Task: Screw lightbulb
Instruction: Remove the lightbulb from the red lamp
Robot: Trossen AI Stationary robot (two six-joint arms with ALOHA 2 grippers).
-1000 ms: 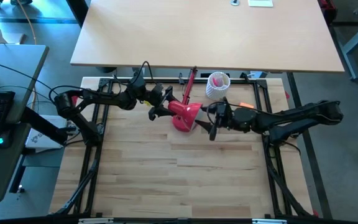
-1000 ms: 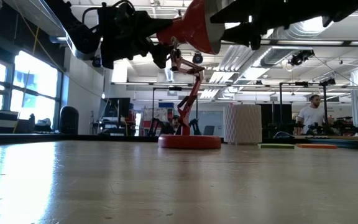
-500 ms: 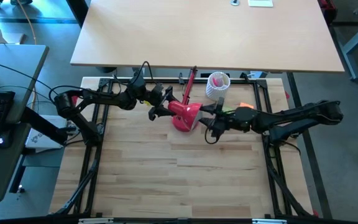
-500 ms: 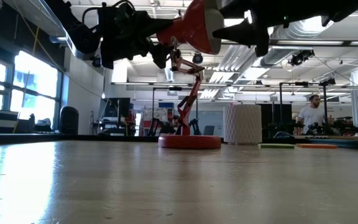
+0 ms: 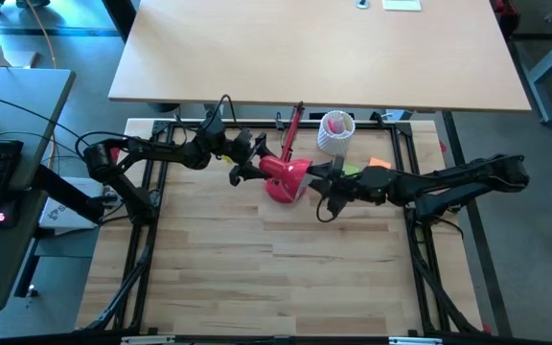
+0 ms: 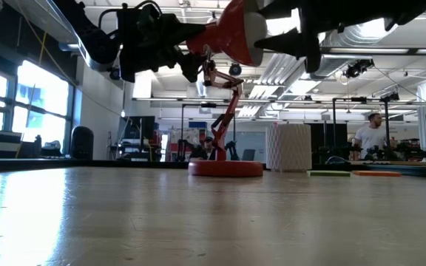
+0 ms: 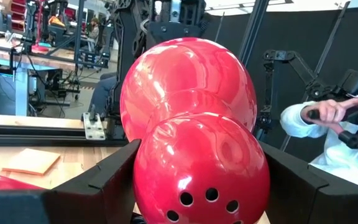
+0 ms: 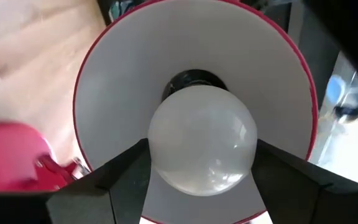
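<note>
A red desk lamp stands on its round base (image 6: pixel 225 168) at the table's far middle. Its shade (image 5: pixel 286 178) is held up in the air, with the mouth facing the table's right. My left gripper (image 5: pixel 244 161) is shut on the rear of the lamp's head (image 7: pixel 194 112). My right gripper (image 5: pixel 316 188) is shut on the white lightbulb (image 8: pixel 202 140) at the shade's mouth. The globe sits inside the white inner wall (image 8: pixel 123 68), in front of the black socket (image 8: pixel 194 81). The bulb's screw base is hidden behind the globe. My left gripper pinches the rounded rear cap of the lamp's head (image 7: pixel 201 168), the part with the vent holes, between its two fingers (image 7: pixel 104 180). It comes level from the table's left. The head is held clear above the table. My right gripper pinches the bulb's globe (image 8: pixel 166 155) on two opposite sides between its two fingers (image 8: pixel 126 180). It comes about level from the table's right and points into the shade. The bulb is clear of the table, its base end toward the socket.
A white perforated pen cup (image 5: pixel 334 129) stands at the far edge, right of the lamp; it also shows in the low view (image 6: pixel 291 146). Flat orange (image 5: pixel 377 163) and green (image 5: pixel 353 170) pieces lie under my right arm. The near half of the wooden table (image 5: pixel 276 278) is bare.
My right gripper has turned about its own axis. My left gripper and the lamp's head have kept still.
</note>
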